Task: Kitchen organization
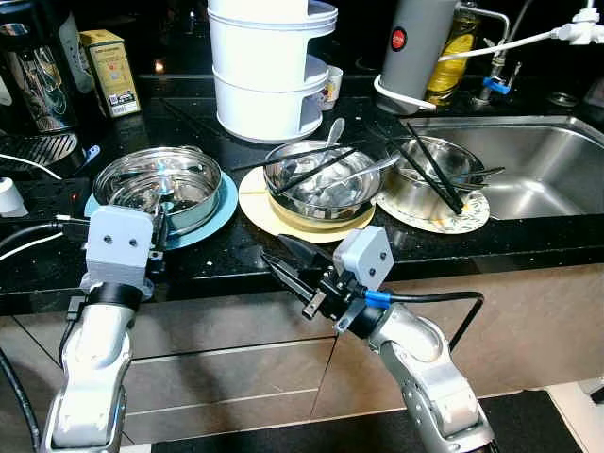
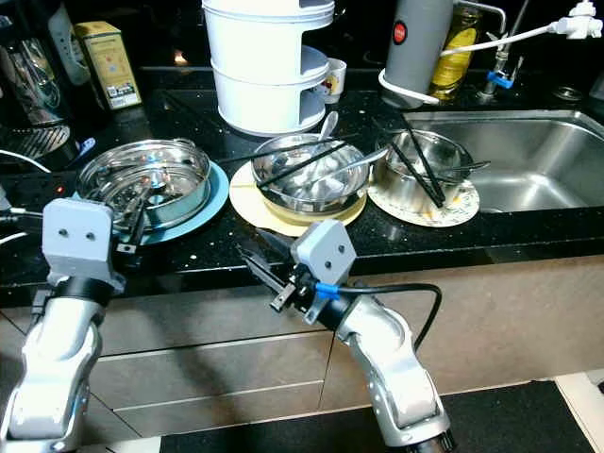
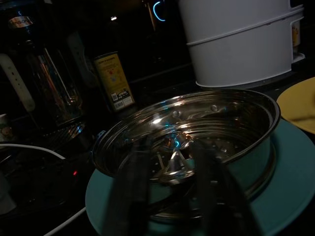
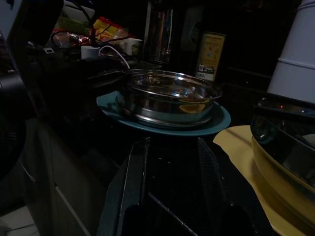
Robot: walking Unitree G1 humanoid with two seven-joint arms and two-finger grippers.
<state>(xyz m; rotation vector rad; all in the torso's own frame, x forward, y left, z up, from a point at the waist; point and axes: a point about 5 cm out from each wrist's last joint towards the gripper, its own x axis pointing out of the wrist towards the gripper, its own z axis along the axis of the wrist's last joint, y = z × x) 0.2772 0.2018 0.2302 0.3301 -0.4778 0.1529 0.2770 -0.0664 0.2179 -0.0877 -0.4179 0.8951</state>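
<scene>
From the head views, the left tool (image 1: 159,229) hovers at the steamer pan (image 1: 159,188) on its teal plate (image 1: 219,209) on the counter (image 1: 528,236). Wrist views show both tools spread, empty; the right tool (image 4: 170,162) waits. Probably next: gripping the pan's rim.

Glossy black speckled stone counter (image 1: 528,236), shiny steel steamer pan (image 1: 158,185) – mirror-bright, matt brushed-steel sink (image 1: 528,165)

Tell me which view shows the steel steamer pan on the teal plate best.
Left eye view: the steamer pan sits whole, seen from above, perforated insert visible, on the teal plate. Right eye view matches. Left wrist view is close but dark, behind the left hand. Right wrist view gives a dim side profile.
</scene>
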